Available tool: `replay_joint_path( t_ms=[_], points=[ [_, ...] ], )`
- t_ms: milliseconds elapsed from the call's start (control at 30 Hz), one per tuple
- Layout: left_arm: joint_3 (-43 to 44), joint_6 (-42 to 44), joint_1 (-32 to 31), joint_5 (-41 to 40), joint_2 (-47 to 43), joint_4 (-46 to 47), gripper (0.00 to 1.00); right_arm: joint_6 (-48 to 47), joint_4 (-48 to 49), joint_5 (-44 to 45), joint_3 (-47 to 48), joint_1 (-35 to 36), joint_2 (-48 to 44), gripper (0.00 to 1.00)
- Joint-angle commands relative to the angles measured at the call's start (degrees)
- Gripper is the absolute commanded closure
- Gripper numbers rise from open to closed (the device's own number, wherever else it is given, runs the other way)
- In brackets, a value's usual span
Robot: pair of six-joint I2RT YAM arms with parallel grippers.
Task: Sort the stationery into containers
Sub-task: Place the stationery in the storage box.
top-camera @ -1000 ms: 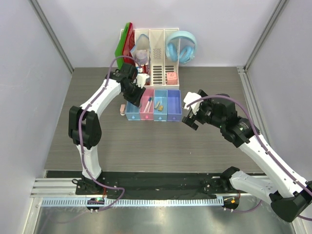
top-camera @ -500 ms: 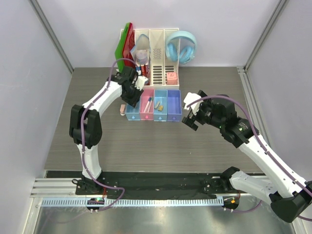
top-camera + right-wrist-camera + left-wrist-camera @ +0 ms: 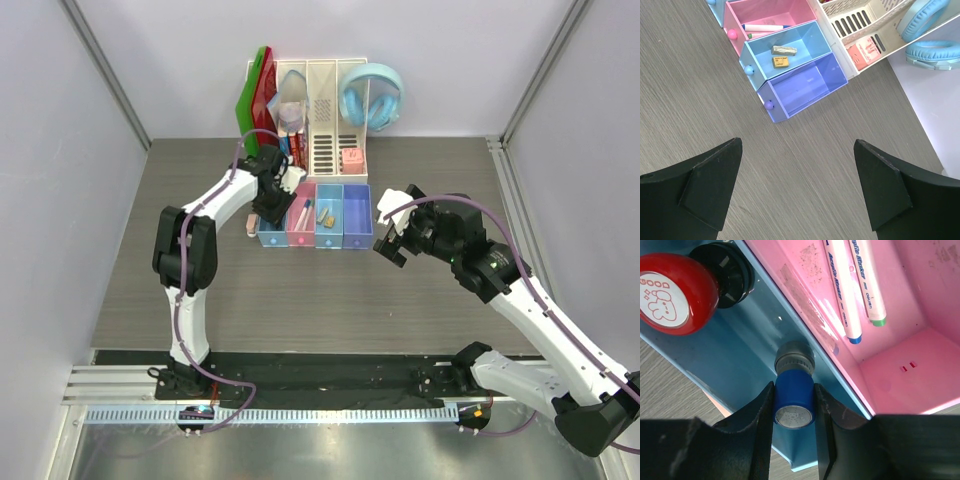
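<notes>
My left gripper point(image 3: 794, 412) is shut on the grey-blue round piece point(image 3: 794, 399) and holds it over the leftmost light blue tray point(image 3: 715, 360). The black red-topped stamp point(image 3: 670, 300) lies in that same tray. The pink tray point(image 3: 920, 350) holds the blue-cap marker point(image 3: 842, 300) and the green-cap marker point(image 3: 867, 287). Two tan erasers point(image 3: 782, 50) lie in the second light blue tray point(image 3: 810, 42). The purple-blue tray point(image 3: 805, 87) has nothing in it. The pink clip point(image 3: 249, 226) lies on the table left of the trays. My right gripper point(image 3: 797, 185) is open and empty, right of the trays.
The tall white file organizer point(image 3: 322, 110) stands just behind the trays, with red and green folders point(image 3: 256, 95) at its left and light blue headphones point(image 3: 371, 97) hung at its right. Grey walls close in both sides.
My left gripper has moved from the back of the trays toward me, down over the leftmost tray, with the round piece in it. The right arm has not moved.
</notes>
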Motion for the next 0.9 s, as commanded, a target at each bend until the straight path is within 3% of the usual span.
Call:
replay_joint_path(
  t_ms=[0,167,300,567,767,867],
  points=[
    [1.81,0.11,0.01,0.1,-0.42,0.58,0.71,0.86,2.52,-0.87,0.38,-0.28,-0.67,0.02],
    [2.08,-0.07,0.01,0.72,-1.29,-0.22,0.57,0.86,2.52,-0.78,0.47,-0.28,-0.58,0.02],
    [2.08,-0.07,0.01,0.63,-1.82,-0.57,0.52,0.95,2.52,-0.87,0.65,-0.37,-0.49,0.02],
    [3.22,-1.03,-0.08,3.43,-4.37,-2.32,0.51,1.13,2.61,-0.69,0.56,-0.46,-0.76,0.02],
    [4.1,-2.18,-0.08,5.73,-11.13,-3.55,0.5,1.04,2.61,-0.69,0.56,-0.63,-0.23,0.02],
    [3.93,-2.53,-0.08,5.29,-14.39,-4.26,0.43,1.21,2.61,-0.6,0.74,-0.63,-0.05,0.02]
  ],
)
